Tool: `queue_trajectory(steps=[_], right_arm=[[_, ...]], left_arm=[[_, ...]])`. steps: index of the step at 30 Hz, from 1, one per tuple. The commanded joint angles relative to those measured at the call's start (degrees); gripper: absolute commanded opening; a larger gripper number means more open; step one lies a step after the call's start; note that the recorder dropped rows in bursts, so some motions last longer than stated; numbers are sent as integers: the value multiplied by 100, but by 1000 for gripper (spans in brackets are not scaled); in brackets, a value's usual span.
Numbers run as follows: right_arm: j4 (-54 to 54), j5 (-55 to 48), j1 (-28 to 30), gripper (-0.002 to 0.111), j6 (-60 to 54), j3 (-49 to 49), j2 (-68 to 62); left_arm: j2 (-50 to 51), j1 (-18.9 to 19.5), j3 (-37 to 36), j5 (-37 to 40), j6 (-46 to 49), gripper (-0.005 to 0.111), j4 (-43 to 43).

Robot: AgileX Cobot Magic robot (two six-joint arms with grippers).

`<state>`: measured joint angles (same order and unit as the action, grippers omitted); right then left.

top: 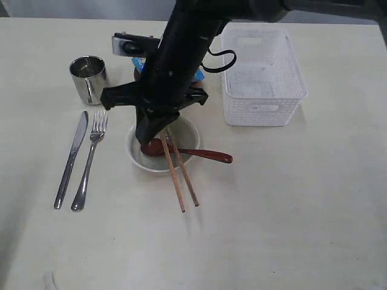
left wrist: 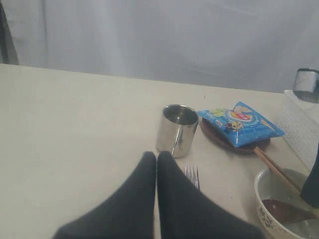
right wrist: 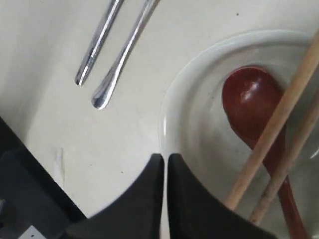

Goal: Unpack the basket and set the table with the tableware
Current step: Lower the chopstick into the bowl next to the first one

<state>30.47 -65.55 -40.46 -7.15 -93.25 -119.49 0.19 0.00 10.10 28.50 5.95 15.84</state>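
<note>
- Exterior: the basket [top: 260,112] stands on the table [top: 290,205], right of the bowl [top: 134,151] holding the spoon [top: 208,155] and chopsticks [top: 181,181].
- Left wrist: the left gripper [left wrist: 156,155] is closed, empty, well short of the cup [left wrist: 177,130].
- Right wrist: the right gripper [right wrist: 163,157] is closed, empty, at the bowl's rim.

The basket [top: 260,112] sits at the upper right of the table [top: 290,205]. The cup [top: 88,78] stands at upper left; below it the knife [top: 72,158] and the fork [top: 89,163] lie side by side, fork on the right. The bowl [top: 136,158] is at centre, right of the fork. The spoon [top: 208,156] rests in it, handle out over the right rim. The chopsticks [top: 181,178] lean across the bowl's lower rim onto the table. Between cup and basket the chip bag [left wrist: 240,123] lies on the plate [left wrist: 219,140]. My right arm [top: 175,54] crosses over them, with its jaws over the bowl.
</note>
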Motion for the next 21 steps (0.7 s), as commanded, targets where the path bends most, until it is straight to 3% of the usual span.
queue_trajectory(steps=[1,21], right_arm=[[-858,56,-214,3,457,8,-19],[-1176,144,-400,3,579,235,-19]], left_arm=[[-19,-12,-36,-32,1,0,-6],[-19,-12,-36,-32,1,0,5]])
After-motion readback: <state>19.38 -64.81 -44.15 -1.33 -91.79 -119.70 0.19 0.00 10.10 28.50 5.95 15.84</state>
